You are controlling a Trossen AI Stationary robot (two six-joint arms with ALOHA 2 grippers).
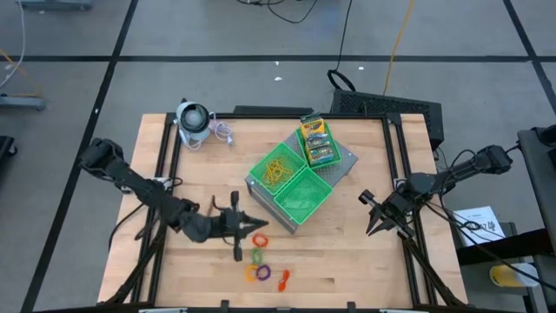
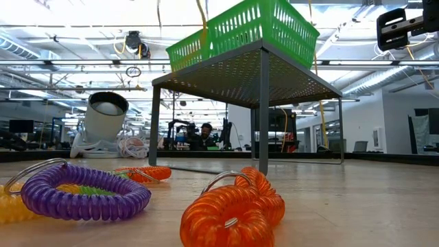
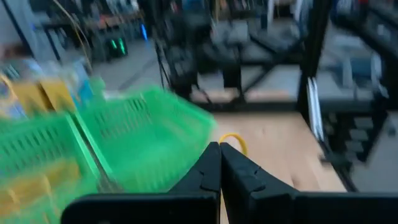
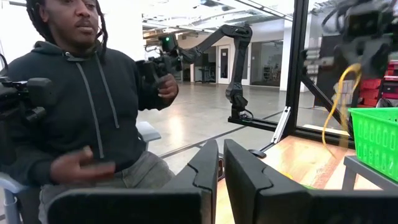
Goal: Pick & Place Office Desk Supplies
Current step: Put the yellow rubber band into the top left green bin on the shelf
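Supplies: coiled rings lie in a loose cluster on the desk (image 1: 347,269) in front of the trays: orange ring (image 1: 260,239), green ring (image 1: 257,256), purple ring (image 1: 263,273), yellow ring (image 1: 250,274) and red-orange ring (image 1: 283,278).
Left tool (image 1: 250,223): clenched, high over the desk; a thin yellow loop (image 3: 231,140) shows past its tips, and whether it grips it cannot be told.
Right tool (image 1: 376,217): fingers nearly together with nothing between them, at the desk's right edge, well apart from the rings.
Trays: 3 green trays on a grey base; the near tray (image 1: 302,196) shows only its mesh floor.
Rubber bands (image 1: 279,169): tangled in the left tray.
Card boxes (image 1: 317,140): packed in the far tray.
Round gadget (image 1: 193,121): grey-white, at the desk's far left corner.
Person (image 4: 93,106): seated beyond the desk, in a dark hoodie.
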